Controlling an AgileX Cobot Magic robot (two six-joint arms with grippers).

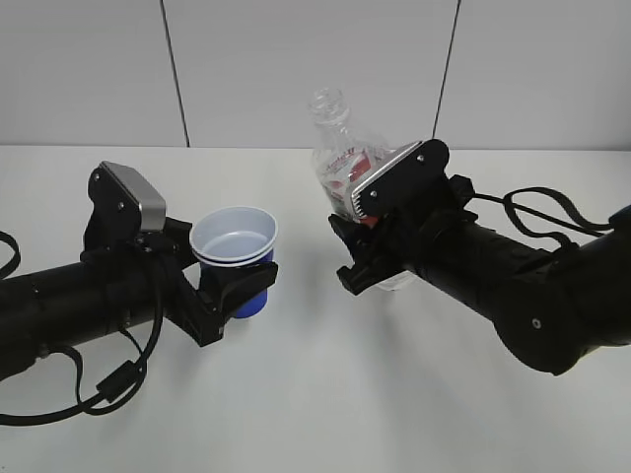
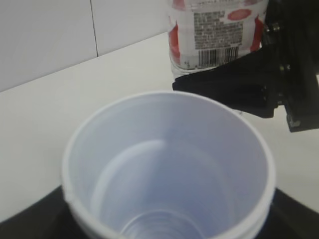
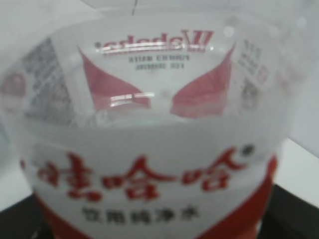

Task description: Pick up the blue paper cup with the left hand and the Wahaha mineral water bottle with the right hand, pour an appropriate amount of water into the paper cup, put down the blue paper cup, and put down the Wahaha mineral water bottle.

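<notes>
My left gripper [image 1: 240, 284] is shut on the blue paper cup [image 1: 237, 248] and holds it upright above the table, left of centre. In the left wrist view the cup [image 2: 169, 169] fills the frame, white inside, and empty. My right gripper [image 1: 363, 244] is shut on the Wahaha mineral water bottle [image 1: 340, 153], held off the table and leaning slightly left, its open neck up. The bottle's label fills the right wrist view [image 3: 149, 169]. The bottle [image 2: 214, 35] and right gripper [image 2: 259, 84] show just beyond the cup's rim.
The white table [image 1: 394, 394] runs back to a white panelled wall [image 1: 296, 69]. Black cables trail from both arms [image 1: 108, 384].
</notes>
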